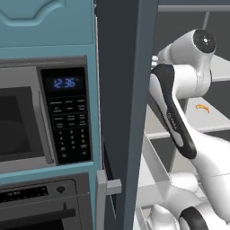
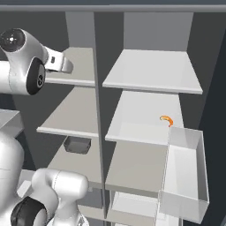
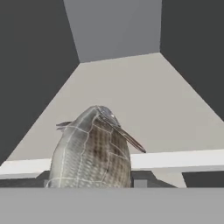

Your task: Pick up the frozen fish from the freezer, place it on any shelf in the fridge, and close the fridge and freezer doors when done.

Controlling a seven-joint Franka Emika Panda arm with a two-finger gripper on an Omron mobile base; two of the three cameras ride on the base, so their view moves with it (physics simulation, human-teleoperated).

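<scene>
Now | gripper (image 3: 91, 186) clamped on fish (image 3: 89, 153) | freezer board (image 3: 131, 105) ahead, below it | board edge just under the fish.

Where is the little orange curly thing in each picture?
Left base view: the orange thing is at the right, on a pale shelf behind the white arm.
Right base view: right of centre, at that shelf's right edge, above the clear bin.
Hand view: looks at the frozen fish instead.
Shared landmark: that pale shelf.
</scene>
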